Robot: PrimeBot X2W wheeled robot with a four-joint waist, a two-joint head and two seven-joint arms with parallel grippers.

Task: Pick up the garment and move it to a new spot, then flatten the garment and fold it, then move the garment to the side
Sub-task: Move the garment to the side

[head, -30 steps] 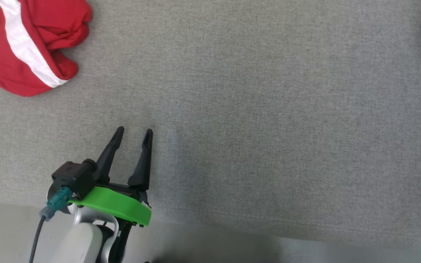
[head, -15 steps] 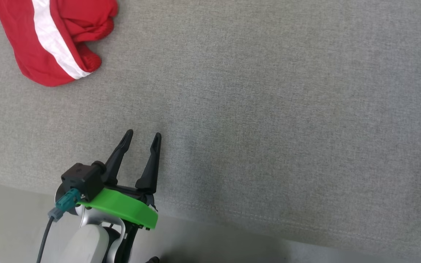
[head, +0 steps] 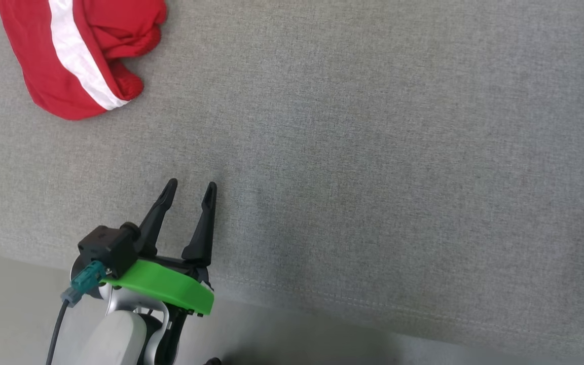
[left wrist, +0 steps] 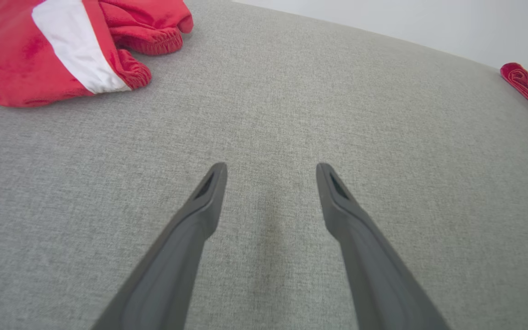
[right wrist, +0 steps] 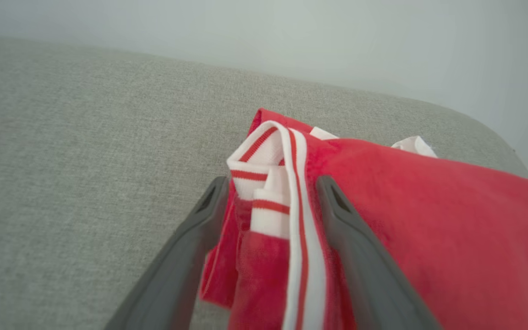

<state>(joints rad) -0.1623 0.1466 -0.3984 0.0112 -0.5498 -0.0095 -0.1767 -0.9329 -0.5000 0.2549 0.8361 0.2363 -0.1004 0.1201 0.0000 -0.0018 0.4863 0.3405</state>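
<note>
Two red garments are counted on one grey upholstered surface (head: 373, 152), and they are kept well apart. The first garment (head: 33, 76), red with one broad white stripe, is seen bunched at the far left corner in the head view; in the left wrist view it (left wrist: 12, 59) is found at the upper left, its two gathered cuffs turned toward the middle. The second garment (right wrist: 429, 206), red with a white ribbed band crossed by thin red lines, is found right at the right gripper (right wrist: 272, 181): its two dark fingers are spread wide, and the striped band is caught between them without being squeezed. That same second garment (left wrist: 523, 85) is glimpsed as a small red heap at the far right edge of the left wrist view. The left gripper (head: 191, 185) is held low over bare fabric near the front seam, its two fingers parted and nothing between them (left wrist: 271, 168). One green bracket (head: 170, 289) and one teal plug (head: 81, 284) are noted on its wrist. A pale wall (right wrist: 291, 36) is seen behind the surface.
</note>
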